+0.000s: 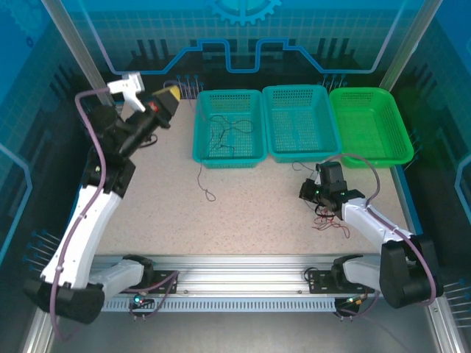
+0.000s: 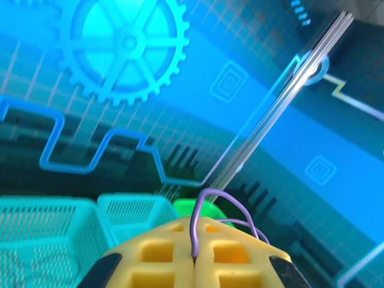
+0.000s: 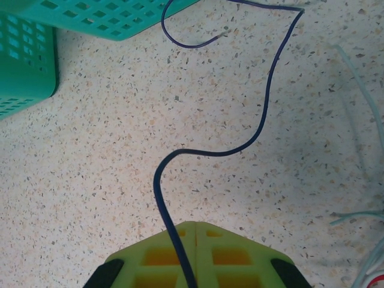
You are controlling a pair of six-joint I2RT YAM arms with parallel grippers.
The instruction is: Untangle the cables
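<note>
Both tools are clamped: left tool [image 2: 195, 231] on a purple cable [image 2: 209, 191] looping above its tips, right tool [image 3: 193, 234] on a dark cable [image 3: 264, 114] snaking ahead across the bench [image 3: 90, 150].

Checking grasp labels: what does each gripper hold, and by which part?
Left gripper pinches a thin purple cable below its loop; right gripper pinches the dark cable at its near stretch.

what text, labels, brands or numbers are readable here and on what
No readable text, number or brand in any view.
Backdrop: gear and circuit-line graphics, no lettering.
Red spot on the left arm: too small to tell if it is a label.
Baskets: no labels seen.
</note>
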